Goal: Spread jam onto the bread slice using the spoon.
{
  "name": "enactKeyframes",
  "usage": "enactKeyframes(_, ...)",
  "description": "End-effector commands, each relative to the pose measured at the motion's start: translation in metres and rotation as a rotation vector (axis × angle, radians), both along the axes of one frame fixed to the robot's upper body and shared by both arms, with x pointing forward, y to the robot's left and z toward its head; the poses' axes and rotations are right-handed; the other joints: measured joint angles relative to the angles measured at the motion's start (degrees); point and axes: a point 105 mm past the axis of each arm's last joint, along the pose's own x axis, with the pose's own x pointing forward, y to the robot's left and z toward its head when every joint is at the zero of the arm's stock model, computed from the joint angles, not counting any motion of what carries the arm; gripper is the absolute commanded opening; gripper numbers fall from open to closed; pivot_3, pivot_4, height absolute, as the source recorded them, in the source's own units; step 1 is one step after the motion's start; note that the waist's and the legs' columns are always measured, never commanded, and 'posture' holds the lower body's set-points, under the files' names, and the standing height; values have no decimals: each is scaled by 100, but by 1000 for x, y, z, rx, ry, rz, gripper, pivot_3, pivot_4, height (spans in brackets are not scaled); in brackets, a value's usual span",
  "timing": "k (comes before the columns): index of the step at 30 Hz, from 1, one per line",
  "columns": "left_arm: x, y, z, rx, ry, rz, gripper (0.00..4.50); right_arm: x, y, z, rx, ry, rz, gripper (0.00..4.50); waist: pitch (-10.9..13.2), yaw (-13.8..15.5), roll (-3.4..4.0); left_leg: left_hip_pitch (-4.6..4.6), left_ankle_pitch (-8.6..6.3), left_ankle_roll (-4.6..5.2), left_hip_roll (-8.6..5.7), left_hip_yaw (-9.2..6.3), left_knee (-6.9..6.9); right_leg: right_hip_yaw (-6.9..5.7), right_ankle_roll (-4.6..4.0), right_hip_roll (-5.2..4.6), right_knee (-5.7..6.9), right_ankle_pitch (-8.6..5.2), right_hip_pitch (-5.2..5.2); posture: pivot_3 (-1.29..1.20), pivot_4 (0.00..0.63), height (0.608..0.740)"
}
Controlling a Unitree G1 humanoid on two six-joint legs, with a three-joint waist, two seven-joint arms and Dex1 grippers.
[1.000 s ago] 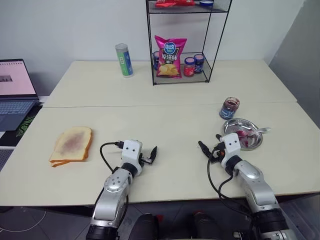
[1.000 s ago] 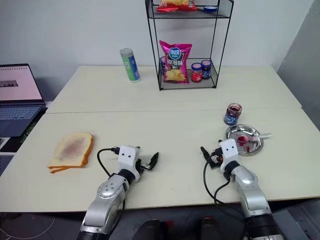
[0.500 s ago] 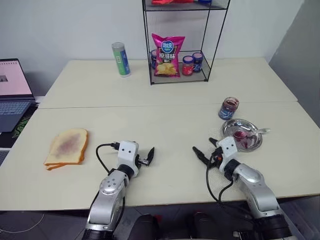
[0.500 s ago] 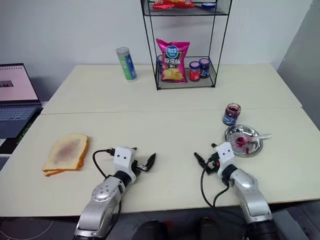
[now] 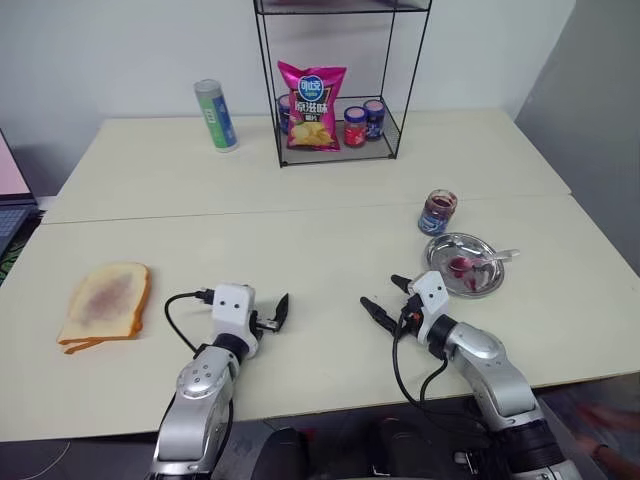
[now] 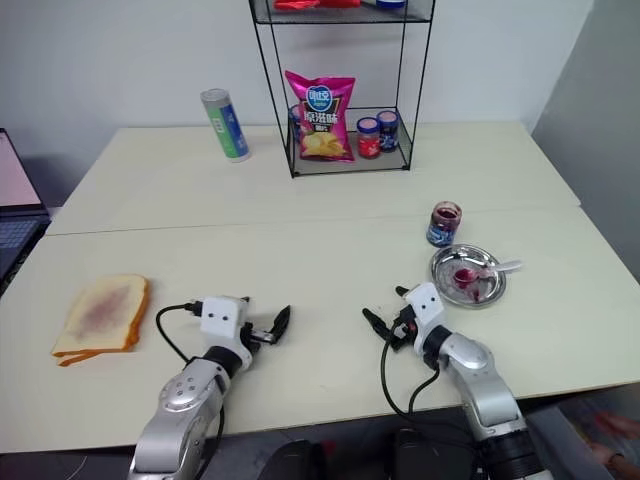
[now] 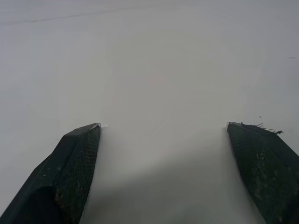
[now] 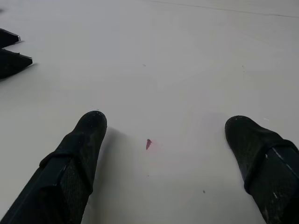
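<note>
The bread slice (image 5: 105,303) lies flat at the table's left, its centre stained pink-purple. Far to its right stands a round metal dish (image 5: 487,285) holding dark red jam (image 5: 458,266); the spoon (image 5: 497,257) rests in the dish with its handle over the right rim. My left gripper (image 5: 275,315) hovers open and empty over bare table at front centre-left, well right of the bread. Open and empty too, my right gripper (image 5: 385,297) sits just left of the dish, pointing toward the table's middle. A tiny red jam speck (image 8: 148,143) marks the tabletop between its fingertips.
An open jam jar (image 5: 437,212) stands just behind the dish. At the back, a black wire rack (image 5: 335,100) holds a pink chip bag (image 5: 310,105) and small jars (image 5: 364,122); a green-blue can (image 5: 216,115) stands to its left. A laptop (image 6: 10,185) is at the far left.
The whole view has shifted. My right gripper has swung a little leftward toward the table's middle. Both grippers stay open and empty; bread, dish and spoon have not moved.
</note>
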Motion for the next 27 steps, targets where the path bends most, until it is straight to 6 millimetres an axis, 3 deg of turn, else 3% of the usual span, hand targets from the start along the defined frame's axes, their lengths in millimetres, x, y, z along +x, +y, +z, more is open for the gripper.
enactKeyframes(1,-3,37,37,58,-108,172,4500,0,18,21,68,37,123,4446,19,-2,-4,-4,0,0,3,-4,0,-7,-2,2,3,0,-4,0,150,740)
enactKeyframes(5,0,83,73,80,-207,377,4500,-4,37,54,114,44,313,4446,93,47,-15,-23,1,1,5,-15,-1,-23,-17,8,18,-5,-17,0,150,740)
enactKeyframes(8,6,116,91,139,-224,427,4500,-4,53,70,107,37,423,4446,100,103,-18,-28,0,-1,1,-9,-1,-28,-22,9,19,-9,-17,0,150,740)
enactKeyframes(11,6,126,101,159,-214,400,4500,-3,61,83,122,29,467,4446,102,129,-20,-33,-5,-10,-5,0,1,-33,-22,8,19,-8,-18,0,150,740)
enactKeyframes(14,-3,122,105,55,-211,398,4500,-8,65,90,124,28,520,4446,103,156,-22,-33,-22,-41,-18,12,7,-31,-31,0,17,-2,-13,0,150,740)
enactKeyframes(19,-31,86,98,-260,-204,350,4500,-19,67,99,111,25,607,4446,104,156,-33,-90,-62,-58,-8,-8,100,-26,-13,-18,9,-2,-13,0,150,740)
enactKeyframes(24,-81,71,81,-522,-155,482,4500,-25,67,113,124,34,670,4446,107,131,-37,-90,-71,-41,-10,-19,110,-30,-10,-22,20,0,-12,0,150,740)
enactKeyframes(27,-102,77,71,-605,-137,606,4500,-25,66,113,130,45,679,4446,109,147,-41,-63,-72,-41,-8,-17,107,-26,-14,-12,43,-6,-5,0,150,740)
